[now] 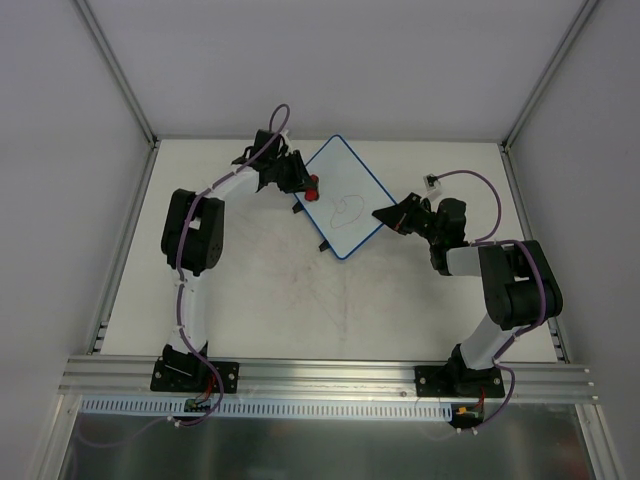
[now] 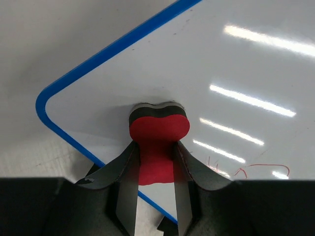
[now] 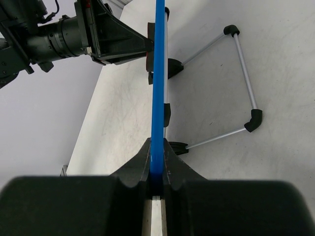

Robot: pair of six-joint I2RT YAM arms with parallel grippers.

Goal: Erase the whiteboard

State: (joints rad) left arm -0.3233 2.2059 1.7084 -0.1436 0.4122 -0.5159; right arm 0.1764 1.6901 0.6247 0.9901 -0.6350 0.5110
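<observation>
At the near edge of the desk [image 1: 260, 335] both arm bases sit on a metal rail [image 1: 330, 372]. The surface in front of them is marked by faint smears [image 1: 330, 298]. Farther in, the right end effector [image 3: 156, 147] is clenched on the blue rim of the whiteboard [image 1: 340, 170], at about 4 o'clock of the board, and so steadies it. The board sits toward 12 o'clock of the desk, turned like a diamond. The right wrist view shows a wire stand [image 3: 246, 73] behind it, so it seems to lean rather than lie flat. At 9 o'clock of the board the left end effector [image 2: 155, 147] is grasping the red eraser [image 2: 158, 129]. Its dark felt side appears to press on the white face close to a rounded corner.

The step in hand seems to be the start of wiping. The eraser is on the board, but the scribble [image 1: 348, 208] lies untouched toward 4 o'clock of it. The next move probably calls for a sliding stroke across the face to that mark, with light pressure so that the board does not tip back. The rim is just beside the eraser at 9 o'clock, so there is little room on that side. Toward the centre the face is open, up to the right end effector.
</observation>
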